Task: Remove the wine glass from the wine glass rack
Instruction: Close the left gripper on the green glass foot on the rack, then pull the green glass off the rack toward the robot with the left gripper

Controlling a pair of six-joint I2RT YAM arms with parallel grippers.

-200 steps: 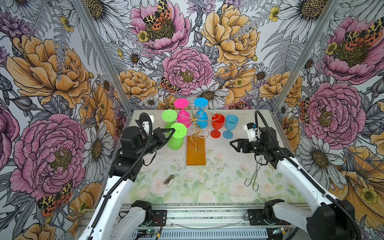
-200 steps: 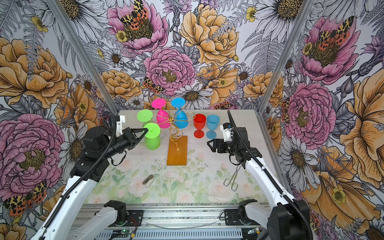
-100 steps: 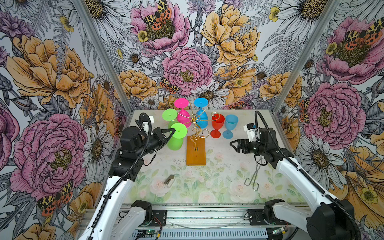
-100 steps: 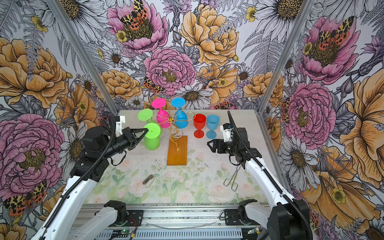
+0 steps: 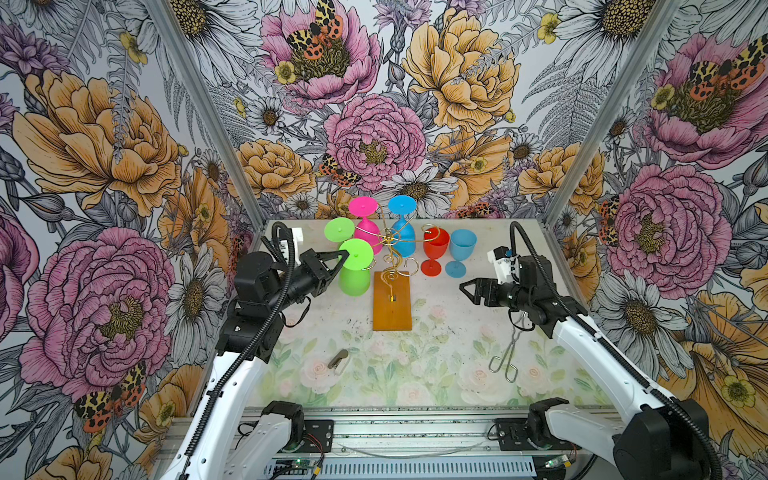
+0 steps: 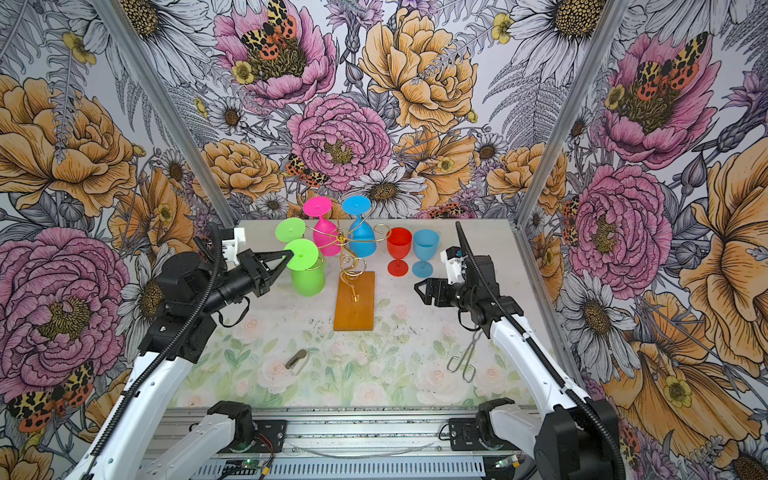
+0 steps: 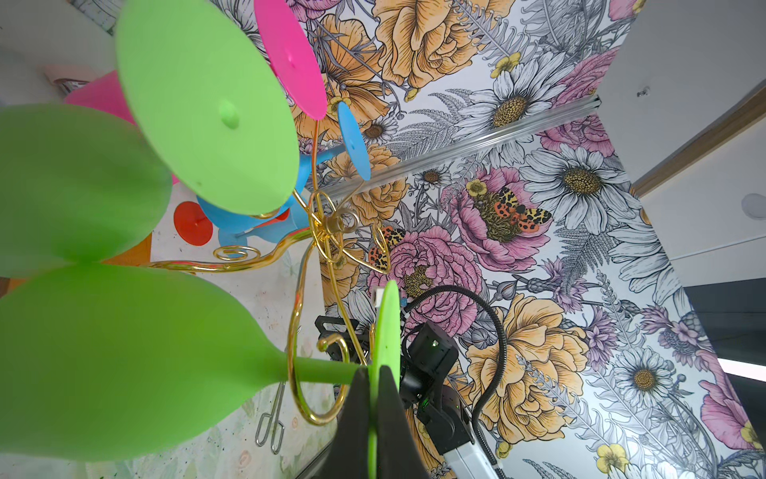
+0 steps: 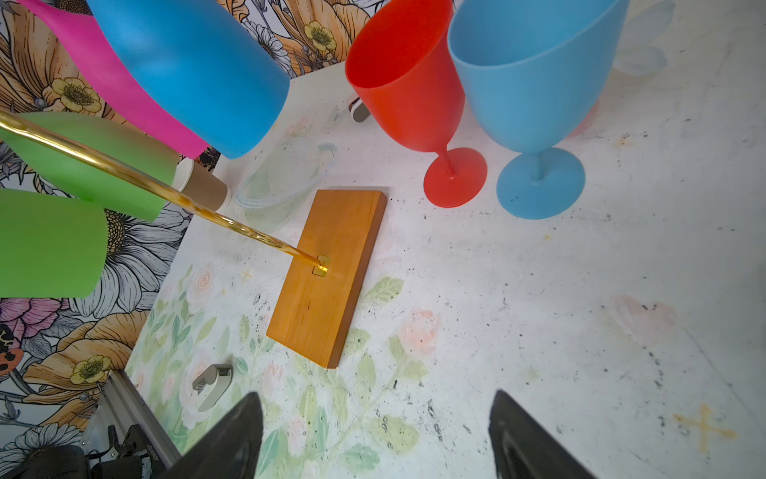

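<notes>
At nine o'clock of the wine glass rack (image 5: pixel 392 307), the left gripper (image 5: pixel 345 254) pinches the foot rim of the nearer green wine glass (image 5: pixel 354 282), hanging bowl-down at its three o'clock

This is a robotics lab cell, a purpose-built booth. 3 flat wall panels (image 5: pixel 374 137) printed with oversized flowers stand at 9, 12 and 3 o'clock around a tabletop (image 5: pixel 457 374), joined by bare aluminium posts (image 5: pixel 203 104). At 6 o'clock an aluminium rail (image 5: pixel 415 432) carries the bases of 2 white-and-black robot arms, the left arm (image 5: pixel 232 374) and the right arm (image 5: pixel 602 355), with loose wiring and a lit circuit board (image 5: pixel 297 462) just below. The tabletop holds a wine glass rack (image 5: pixel 392 307) at its middle, a green wine glass (image 5: pixel 354 282) hung in it, and tongs (image 5: pixel 505 353) at 4 o'clock. The left wrist view shows plain white room walls (image 7: pixel 684 62) past the booth's edge.
</notes>
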